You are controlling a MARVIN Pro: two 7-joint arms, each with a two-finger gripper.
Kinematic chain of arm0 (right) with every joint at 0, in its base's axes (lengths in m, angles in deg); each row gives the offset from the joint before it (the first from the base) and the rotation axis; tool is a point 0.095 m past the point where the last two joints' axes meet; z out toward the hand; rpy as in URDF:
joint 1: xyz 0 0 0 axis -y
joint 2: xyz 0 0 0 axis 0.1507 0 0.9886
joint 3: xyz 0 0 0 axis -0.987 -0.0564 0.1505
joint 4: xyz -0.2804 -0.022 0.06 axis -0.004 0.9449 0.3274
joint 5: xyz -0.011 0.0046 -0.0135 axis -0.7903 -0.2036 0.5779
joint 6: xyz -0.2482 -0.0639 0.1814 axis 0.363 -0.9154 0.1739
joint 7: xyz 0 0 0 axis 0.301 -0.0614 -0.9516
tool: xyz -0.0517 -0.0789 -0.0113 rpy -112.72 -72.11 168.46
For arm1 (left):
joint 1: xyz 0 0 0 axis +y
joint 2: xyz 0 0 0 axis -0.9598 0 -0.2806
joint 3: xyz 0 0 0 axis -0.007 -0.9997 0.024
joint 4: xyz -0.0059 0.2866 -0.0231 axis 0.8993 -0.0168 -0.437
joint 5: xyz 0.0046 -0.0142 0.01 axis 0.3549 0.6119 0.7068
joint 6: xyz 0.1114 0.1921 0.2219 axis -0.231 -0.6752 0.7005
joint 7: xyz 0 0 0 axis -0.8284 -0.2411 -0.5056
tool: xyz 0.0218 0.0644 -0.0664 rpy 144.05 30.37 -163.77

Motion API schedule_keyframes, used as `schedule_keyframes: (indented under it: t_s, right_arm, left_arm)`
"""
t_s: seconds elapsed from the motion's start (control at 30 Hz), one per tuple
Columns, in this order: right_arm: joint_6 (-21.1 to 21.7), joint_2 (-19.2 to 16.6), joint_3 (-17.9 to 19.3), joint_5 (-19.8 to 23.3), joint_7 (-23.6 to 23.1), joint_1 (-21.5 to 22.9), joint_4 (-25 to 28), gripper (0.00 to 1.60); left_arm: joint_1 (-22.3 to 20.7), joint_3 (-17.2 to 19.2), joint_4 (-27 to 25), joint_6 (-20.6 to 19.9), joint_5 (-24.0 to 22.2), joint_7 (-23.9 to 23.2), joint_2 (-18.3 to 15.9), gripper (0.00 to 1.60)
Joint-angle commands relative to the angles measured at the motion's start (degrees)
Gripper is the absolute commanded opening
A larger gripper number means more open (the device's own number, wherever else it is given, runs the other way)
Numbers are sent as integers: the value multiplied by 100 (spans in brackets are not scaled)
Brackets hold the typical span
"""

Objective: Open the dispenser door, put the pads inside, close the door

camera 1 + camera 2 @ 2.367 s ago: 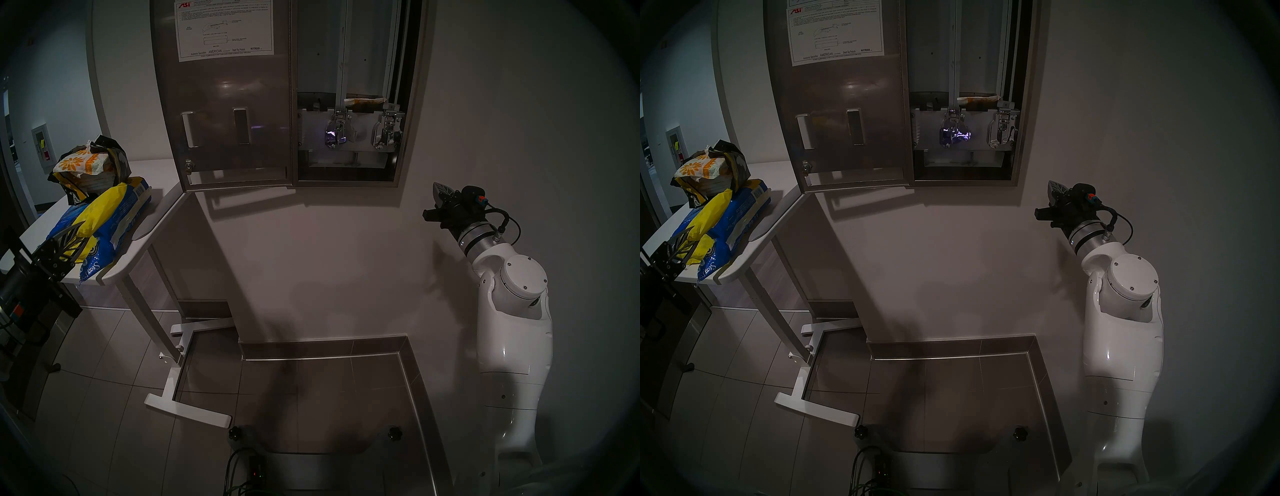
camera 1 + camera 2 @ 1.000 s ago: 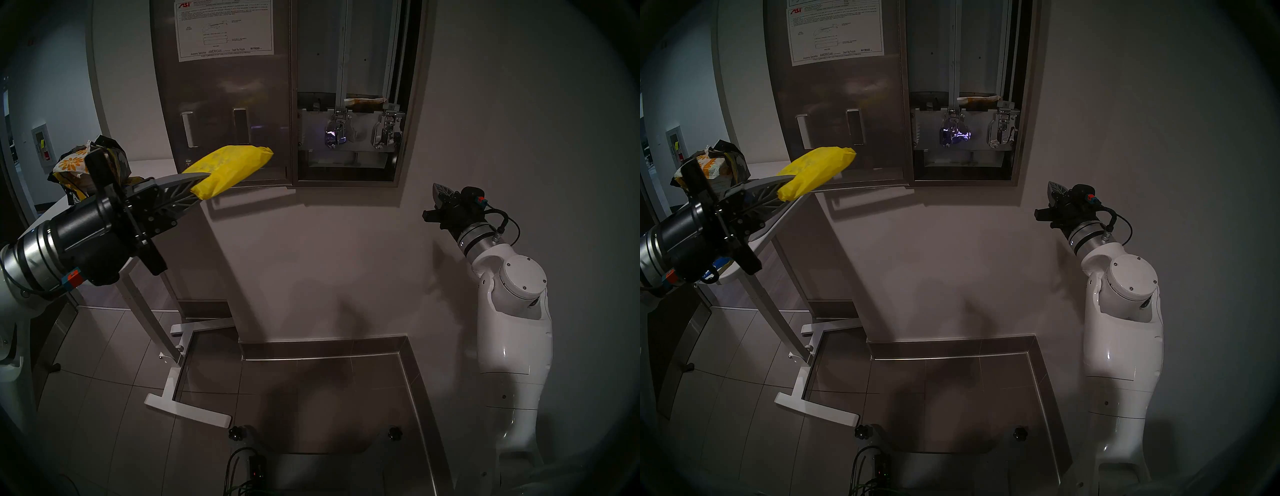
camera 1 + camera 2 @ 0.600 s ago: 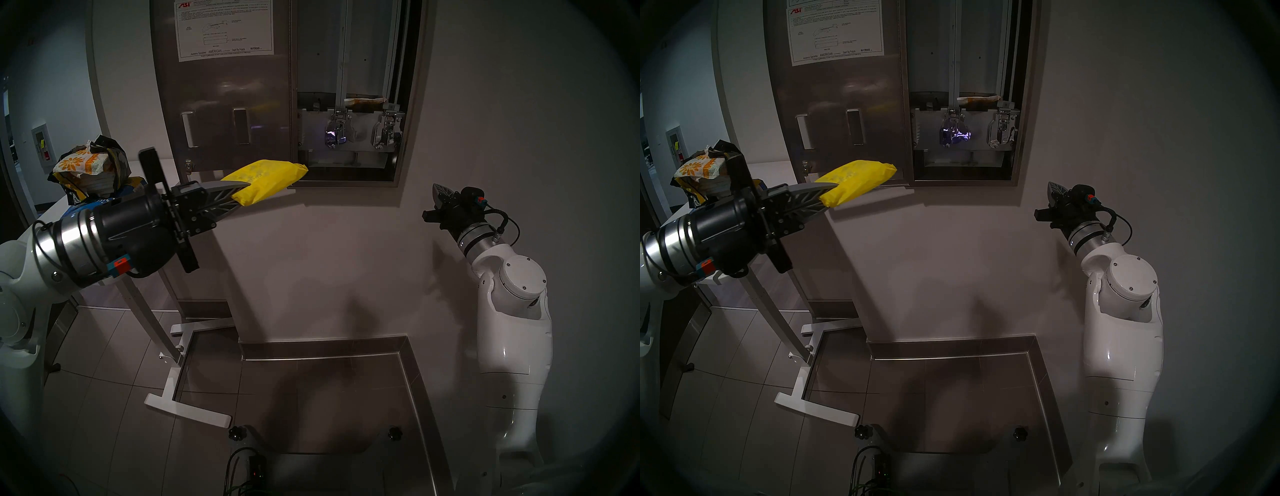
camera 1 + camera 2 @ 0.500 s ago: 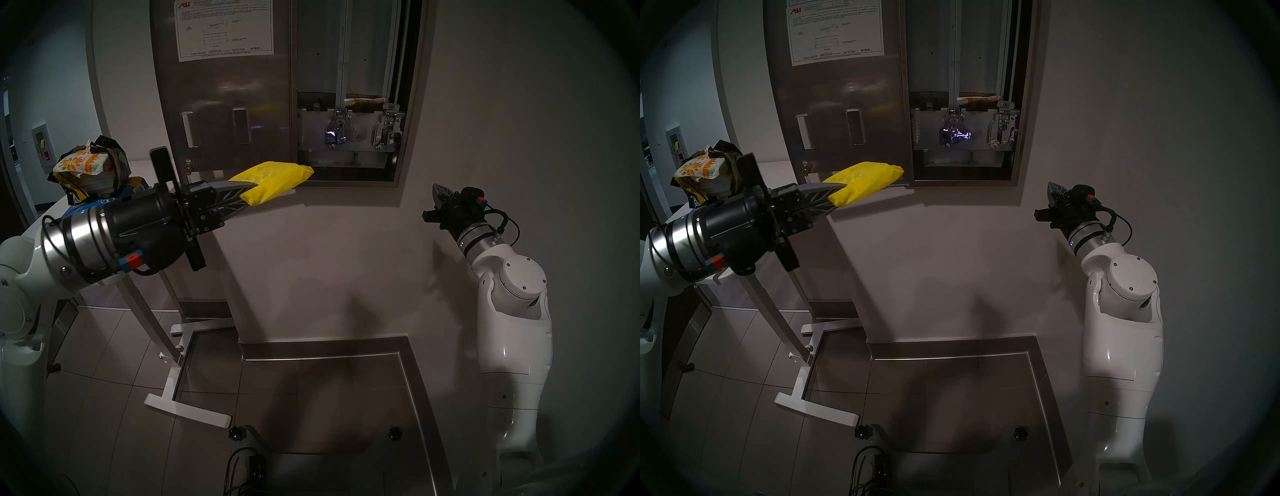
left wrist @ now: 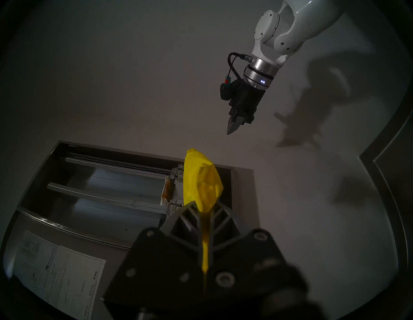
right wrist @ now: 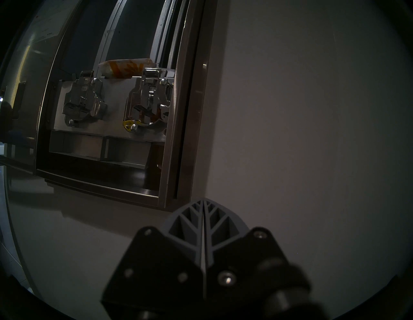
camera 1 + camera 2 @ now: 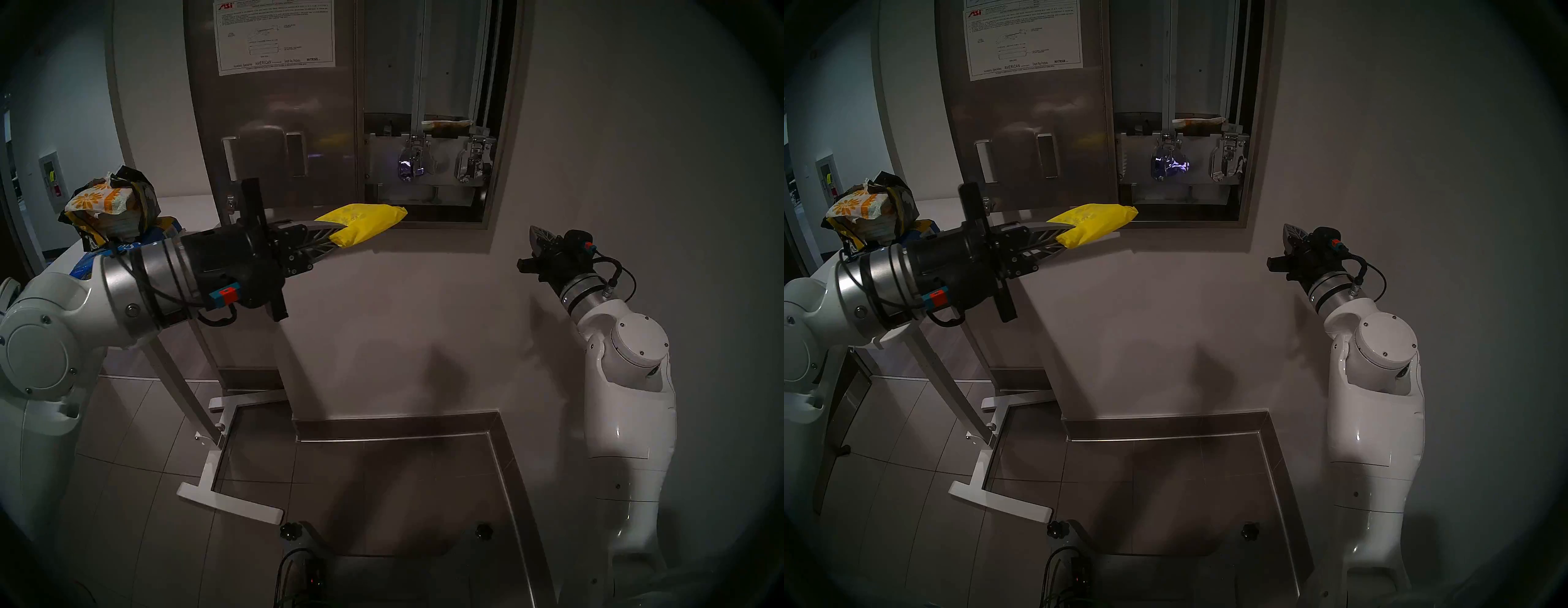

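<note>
The dispenser hangs on the wall with its door swung open to the left, instruction sheet facing me. One flowered pad lies in the right chute above the chrome levers. My left gripper is shut on a yellow pad, held flat just below and in front of the cabinet's lower left corner; the left wrist view shows the yellow pad pinched between the fingers. My right gripper is shut and empty, right of the cabinet and below it. More pads sit in a torn bag on the table.
A white side table stands at the left under the open door, carrying a blue plastic bag and the torn dark bag. Its white legs spread over the tiled floor. A wall corner and baseboard lie below the cabinet.
My left arm has swung in from the table and carried the yellow pad rightward across the door's lower edge toward the cabinet opening. The right arm has stayed still.
</note>
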Motion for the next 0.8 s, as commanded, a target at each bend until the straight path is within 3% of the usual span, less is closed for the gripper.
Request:
schedule_keyframes:
  t_s: [0.0, 0.33, 0.77]
  right_arm:
    - [-48, -36, 13, 14, 1, 136, 169, 25]
    - [-51, -51, 4, 27, 14, 137, 176, 25]
    - [-53, -68, -4, 44, 26, 135, 187, 25]
  left_arm:
    - [-679, -326, -44, -536, 198, 265, -194, 0]
    - [-1198, -988, -44, -1483, 502, 558, -242, 0]
    - [-1792, -1700, -44, -2348, 840, 766, -211, 0]
